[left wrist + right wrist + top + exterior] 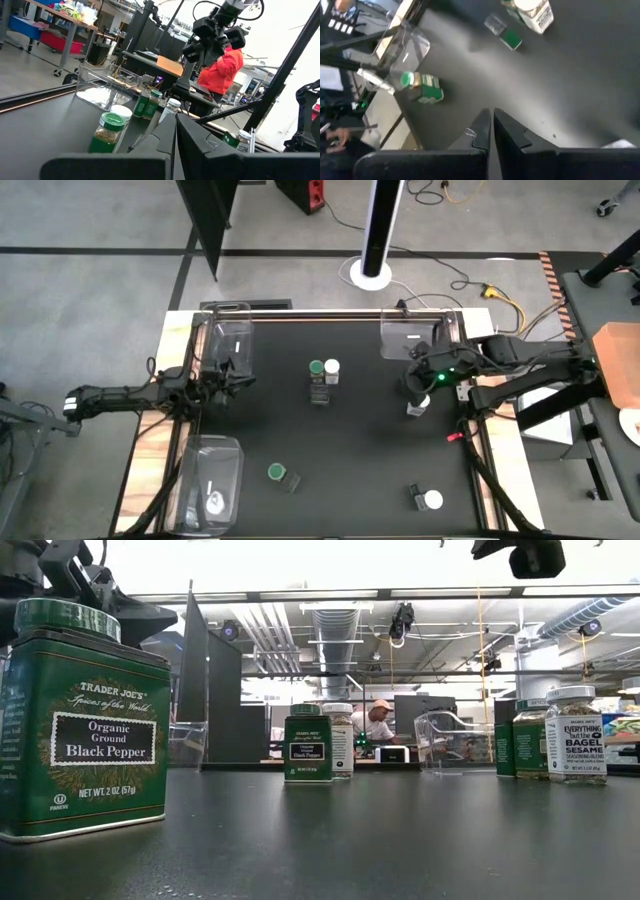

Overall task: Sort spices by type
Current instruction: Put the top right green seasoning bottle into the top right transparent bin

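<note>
Both grippers clenched, empty: left gripper (232,372) and right gripper (413,377) flank 2 centre spice jars (323,381), seemingly upright.

Grey floor (90,290), exposed ceiling ducts (335,625)

Bright overhead room light; right wrist view motion-blurred; low view background glare, washed out.

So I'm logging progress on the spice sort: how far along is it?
Barely started. Done: nothing visibly grouped; a green-lid jar and a white-lid jar stand mixed mid-table. In hand: nothing; the left pincer and right pincer are shut and empty. Left: those two, the green-lid tin, the white-lid jars and.
</note>
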`<state>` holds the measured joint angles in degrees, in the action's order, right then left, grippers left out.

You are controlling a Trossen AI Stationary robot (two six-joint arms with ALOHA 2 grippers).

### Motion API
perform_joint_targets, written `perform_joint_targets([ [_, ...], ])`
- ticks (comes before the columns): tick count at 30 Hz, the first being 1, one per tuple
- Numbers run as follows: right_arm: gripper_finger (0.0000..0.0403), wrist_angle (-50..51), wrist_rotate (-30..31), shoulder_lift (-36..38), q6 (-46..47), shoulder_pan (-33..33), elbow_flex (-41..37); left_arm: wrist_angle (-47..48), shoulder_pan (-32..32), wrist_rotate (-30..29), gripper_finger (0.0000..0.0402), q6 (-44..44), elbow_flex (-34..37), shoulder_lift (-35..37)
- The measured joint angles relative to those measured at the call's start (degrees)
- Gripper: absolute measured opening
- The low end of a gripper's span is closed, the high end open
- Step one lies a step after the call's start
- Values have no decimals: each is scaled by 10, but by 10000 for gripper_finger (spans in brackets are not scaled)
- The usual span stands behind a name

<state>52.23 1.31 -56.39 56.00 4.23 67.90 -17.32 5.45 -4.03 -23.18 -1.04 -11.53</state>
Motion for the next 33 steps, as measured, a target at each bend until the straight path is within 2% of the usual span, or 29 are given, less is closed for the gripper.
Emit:
perform_joint_targets([
  [5, 13, -47, 2, -37, -2, -3, 0, 0, 0, 0, 0, 0, 0, 0],
  [8, 13, -39, -4, -67, 2, -18, 10, -1, 0, 0, 0, 0, 0, 0],
  [12, 13, 48, -33, -110, 52, -53, 31, -14, 0, 0, 0, 11, 0, 0],
  [15, 13, 166, -62, -142, 58, -84, 48, -20, 0, 0, 0, 21, 0, 0],
  [17, 13, 243, -69, -157, 38, -114, 56, -25, 0, 0, 0, 21, 0, 0],
  [20, 13, 300, -49, -162, -19, -167, 59, -30, 0, 0, 0, 21, 0, 0],
  [27, 13, 306, -41, -154, -129, -312, 56, -31, 0, 0, 0, 21, 0, 0],
  [30, 18, 307, -42, -154, -155, -341, 48, -31, 0, 0, 0, 21, 0, 0],
  [33, 44, 306, -44, -154, -162, -347, 36, -30, 0, 0, 0, 21, 0, 0],
])
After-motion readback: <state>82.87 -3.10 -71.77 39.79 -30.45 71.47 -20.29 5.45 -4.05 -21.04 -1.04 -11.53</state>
